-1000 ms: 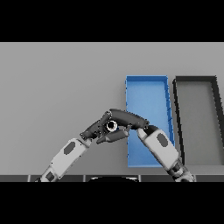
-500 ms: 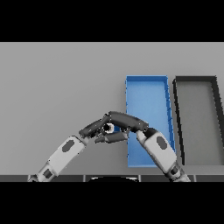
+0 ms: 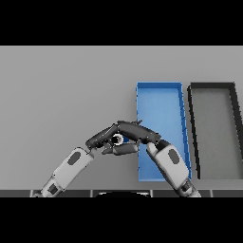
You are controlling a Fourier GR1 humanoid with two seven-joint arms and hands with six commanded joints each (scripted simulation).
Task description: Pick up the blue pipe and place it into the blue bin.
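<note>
Left arm enters from the lower left edge, forearm angled up and right. Left hand [image 3: 102, 140] sits just left of the blue bin's near left corner, fingers reaching right toward the other hand; open or curled, cannot tell.

Right arm comes up from the lower edge over the near part of the blue bin [image 3: 161, 102], forearm leaning left. Right hand [image 3: 137, 134] crosses the bin's left wall, fingers stretched left over the left hand's; the two dark hands overlap and merge, so its grip cannot be told either.

Between the hands, a small pale ring [image 3: 118, 139] shows, possibly the pipe's end; a bit of the blue pipe can be made out just right of it, and nothing lies on the bin floor.

Farther right, a black bin [image 3: 213, 88] stands just beside the blue one, parallel to it. Both rest on the grey table [image 3: 66, 85]
</note>
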